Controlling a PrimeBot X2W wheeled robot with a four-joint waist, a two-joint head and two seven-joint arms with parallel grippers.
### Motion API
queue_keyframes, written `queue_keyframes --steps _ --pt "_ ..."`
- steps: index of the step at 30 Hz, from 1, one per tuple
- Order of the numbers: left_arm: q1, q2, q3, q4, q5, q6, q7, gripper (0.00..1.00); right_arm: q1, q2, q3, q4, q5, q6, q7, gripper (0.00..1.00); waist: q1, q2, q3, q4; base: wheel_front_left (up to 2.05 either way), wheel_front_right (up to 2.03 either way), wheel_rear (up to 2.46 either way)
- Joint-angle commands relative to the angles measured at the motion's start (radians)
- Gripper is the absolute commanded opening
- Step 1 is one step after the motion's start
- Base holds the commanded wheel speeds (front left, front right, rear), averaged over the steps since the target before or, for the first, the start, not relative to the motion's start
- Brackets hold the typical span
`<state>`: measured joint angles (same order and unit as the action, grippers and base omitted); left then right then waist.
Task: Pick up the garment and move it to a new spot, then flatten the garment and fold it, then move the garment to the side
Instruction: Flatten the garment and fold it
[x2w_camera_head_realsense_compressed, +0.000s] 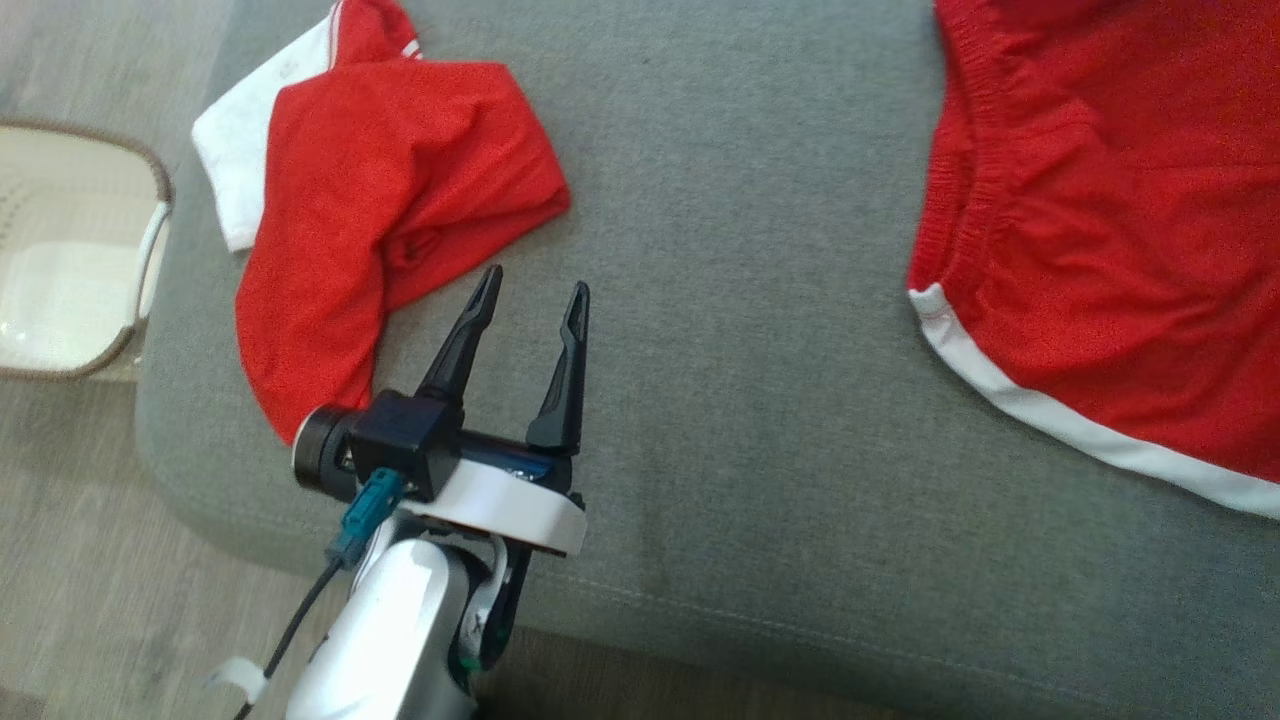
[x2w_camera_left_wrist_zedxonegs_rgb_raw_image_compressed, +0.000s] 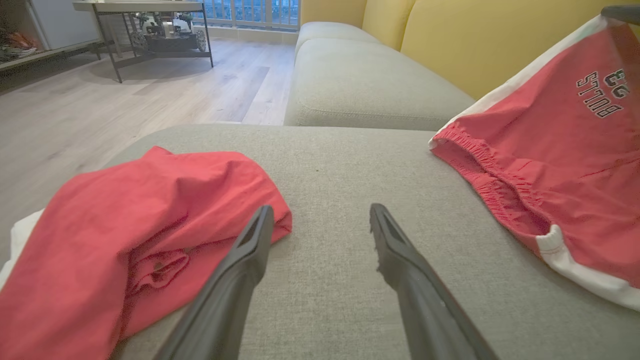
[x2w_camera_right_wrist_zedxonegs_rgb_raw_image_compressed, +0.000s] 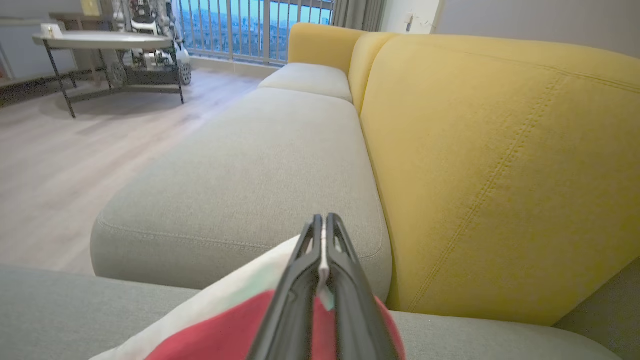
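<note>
R gripper (x2w_camera_right_wrist_zedxonegs_rgb_raw_image_compressed: 324, 220) clamped on shorts (x2w_camera_right_wrist_zedxonegs_rgb_raw_image_compressed: 225, 332) hem | L gripper (x2w_camera_head_realsense_compressed: 536, 280) open, just beside top (x2w_camera_head_realsense_compressed: 400, 190) | basket (x2w_camera_head_realsense_compressed: 160, 225) left of cushion (x2w_camera_head_realsense_compressed: 750, 300)

Red shorts (x2w_camera_head_realsense_compressed: 1100, 230), white trim, elastic waistband, BULLS print, on right side of gray sofa seat (x2w_camera_head_realsense_compressed: 750, 300), partly lifted, white edge pinched in right gripper (x2w_camera_right_wrist_zedxonegs_rgb_raw_image_compressed: 324, 235).

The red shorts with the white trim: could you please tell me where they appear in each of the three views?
Head view: the red shorts are at the right edge, white trim lower right.
Left wrist view: red shorts at right, lettering upside down, beyond the open left gripper.
Right wrist view: red shorts bottom centre, white hem pinched in the shut right gripper.
Shared landmark: the grey seat cushion, beneath them in every view.
</note>
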<state>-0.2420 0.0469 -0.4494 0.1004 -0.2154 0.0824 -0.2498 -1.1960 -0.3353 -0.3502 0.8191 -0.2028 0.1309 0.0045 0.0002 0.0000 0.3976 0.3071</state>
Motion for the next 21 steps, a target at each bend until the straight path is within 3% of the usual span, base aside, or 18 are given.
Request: queue_keyframes --steps 1,6,11,16,17,21 --pt "-0.027 0.004 0.020 -0.035 -0.006 0.012 -0.012 1.00 -0.043 -0.003 -0.001 0.000 -0.059 0.000 -0.023 1.00 -0.0002 0.0000 0.023 0.022 0.00 0.00 0.00" --pt "-0.032 0.003 0.018 -0.030 -0.007 0.024 -0.012 1.00 -0.045 0.047 -0.046 0.071 -0.132 0.000 -0.103 1.00 -0.0002 0.0000 0.002 -0.006 0.00 0.00 0.00" --pt "-0.026 0.003 0.031 -0.026 0.006 0.025 -0.012 1.00 0.037 0.122 -0.074 0.132 -0.110 0.000 -0.208 1.00 -0.0002 0.0000 -0.070 -0.077 0.00 0.00 0.00" --pt "-0.010 0.003 0.041 -0.021 0.007 0.025 -0.012 1.00 0.136 0.200 -0.055 0.142 -0.035 0.000 -0.253 1.00 -0.0002 0.0000 -0.144 -0.144 0.00 0.00 0.00" --pt "0.001 0.003 0.045 -0.018 0.003 0.027 -0.012 1.00 0.197 0.233 -0.019 0.123 0.022 0.000 -0.262 1.00 -0.0002 0.0000 -0.180 -0.177 0.00 0.00 0.00" --pt "0.020 0.003 0.046 -0.009 -0.003 0.033 -0.012 1.00 0.313 0.265 0.061 0.039 0.130 0.000 -0.265 1.00 -0.0002 0.0000 -0.229 -0.224 0.00 0.00 0.00"
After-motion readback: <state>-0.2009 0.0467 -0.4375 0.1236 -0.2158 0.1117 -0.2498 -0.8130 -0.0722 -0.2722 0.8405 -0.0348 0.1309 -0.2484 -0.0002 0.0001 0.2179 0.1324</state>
